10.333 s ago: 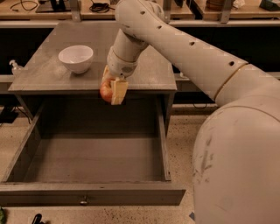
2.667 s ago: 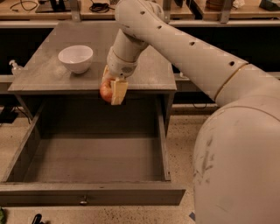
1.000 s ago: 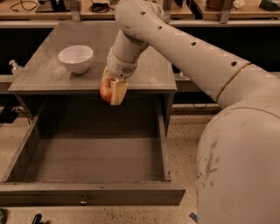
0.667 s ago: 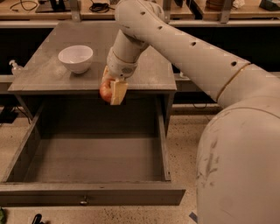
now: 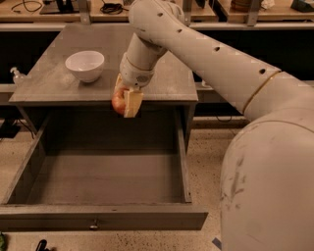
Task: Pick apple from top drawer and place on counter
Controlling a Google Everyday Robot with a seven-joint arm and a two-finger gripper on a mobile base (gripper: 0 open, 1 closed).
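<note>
My gripper (image 5: 124,101) is shut on the apple (image 5: 117,103), a small red-orange fruit held between pale fingers (image 5: 132,103). It hangs at the front edge of the counter (image 5: 49,83), over the back of the open top drawer (image 5: 103,176). The drawer is pulled out wide, its dark grey inside bare, with a small metal knob (image 5: 93,226) on its front panel. My white arm comes in from the right and covers the counter's right part.
A white bowl (image 5: 85,65) stands on the counter's left side. A small clear bottle (image 5: 17,75) stands just off the counter's left edge. A wooden workbench (image 5: 59,10) with cables runs along the back. Speckled floor lies right of the drawer.
</note>
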